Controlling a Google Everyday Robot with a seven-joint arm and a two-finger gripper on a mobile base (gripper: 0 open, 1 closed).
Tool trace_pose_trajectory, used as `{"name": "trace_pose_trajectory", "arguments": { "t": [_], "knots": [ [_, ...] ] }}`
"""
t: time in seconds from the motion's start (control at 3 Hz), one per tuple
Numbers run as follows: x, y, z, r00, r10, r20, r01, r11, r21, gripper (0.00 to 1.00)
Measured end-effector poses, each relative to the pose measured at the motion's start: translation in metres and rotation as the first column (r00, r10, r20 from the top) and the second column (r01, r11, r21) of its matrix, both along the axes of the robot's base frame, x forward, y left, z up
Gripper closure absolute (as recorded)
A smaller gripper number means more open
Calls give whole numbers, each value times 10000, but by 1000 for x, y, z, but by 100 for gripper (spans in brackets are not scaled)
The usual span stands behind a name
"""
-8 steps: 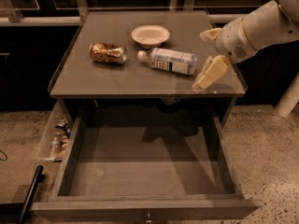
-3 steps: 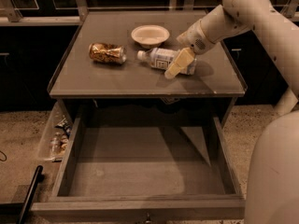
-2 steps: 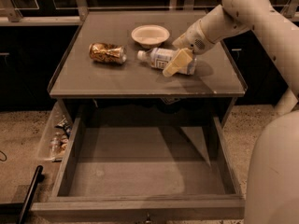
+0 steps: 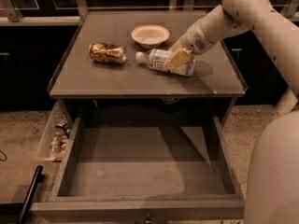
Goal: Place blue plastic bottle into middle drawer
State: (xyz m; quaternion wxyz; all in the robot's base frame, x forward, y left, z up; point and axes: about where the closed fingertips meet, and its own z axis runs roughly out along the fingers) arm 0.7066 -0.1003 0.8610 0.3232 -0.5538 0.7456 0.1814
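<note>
The blue plastic bottle (image 4: 156, 60) lies on its side on the grey table top (image 4: 117, 80), white cap pointing left, just in front of the bowl. My gripper (image 4: 176, 56) is down on the bottle's right half, covering part of its label, with the arm reaching in from the upper right. The bottle rests on the table. The middle drawer (image 4: 140, 171) is pulled wide out below the table's front edge, and its flat grey bottom is bare.
A dented gold-brown can (image 4: 107, 53) lies left of the bottle. A white bowl (image 4: 150, 35) stands behind it. A narrow clear bin of small packets (image 4: 56, 136) sits left of the drawer. A dark pole (image 4: 29, 197) lies at lower left. My pale body (image 4: 275, 171) fills the lower right.
My gripper has moved left from the table's right edge onto the bottle, then shifted only slightly. The bottle has shifted slightly; the can and bowl have not moved.
</note>
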Motion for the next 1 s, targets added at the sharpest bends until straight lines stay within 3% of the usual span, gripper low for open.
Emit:
{"name": "trace_pose_trajectory", "arguments": {
  "t": [0.33,0.67,1.0],
  "knots": [
    [0,0,0,10000,0,0,0,10000,0,87],
    [0,0,0,10000,5,-4,-5,10000,0,100],
    [-13,-2,5,9998,116,166,-117,9999,48,100]
  ]
}}
